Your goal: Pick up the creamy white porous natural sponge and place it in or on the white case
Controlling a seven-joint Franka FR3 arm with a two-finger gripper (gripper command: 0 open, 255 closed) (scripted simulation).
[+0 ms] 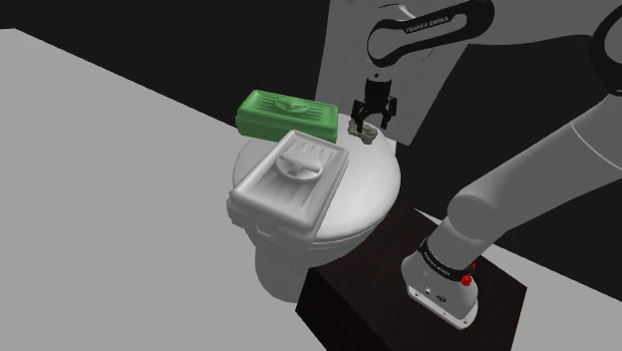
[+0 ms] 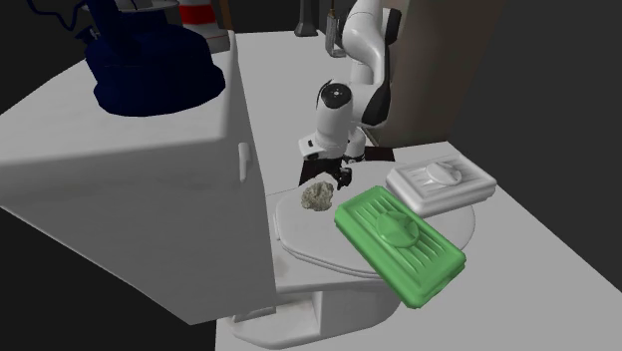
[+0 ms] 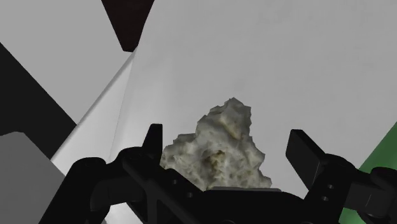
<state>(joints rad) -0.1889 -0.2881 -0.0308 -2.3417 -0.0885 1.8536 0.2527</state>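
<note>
The pale, rough, porous sponge [image 3: 219, 146] lies on the white toilet lid [image 1: 371, 189], near its back edge. My gripper [image 3: 229, 156] is lowered around it and open: one of the fingers [image 3: 304, 156] stands clear of the sponge's side, the other close to it. In the shoulder view the gripper [image 1: 368, 122] hangs over the sponge [image 1: 363, 132], just beyond the green case. The white case [image 1: 289, 177] lies flat and shut on the lid's front half. From the second exterior view the sponge [image 2: 317, 195] sits beside the gripper [image 2: 339, 179], with the white case [image 2: 442, 184] past it.
A shut green case [image 1: 289, 114] lies on the lid next to the white one, close to the sponge. The white toilet tank [image 2: 150, 150] rises behind the lid with a dark blue object [image 2: 150, 65] on top. The dark stand [image 1: 399, 299] adjoins the toilet.
</note>
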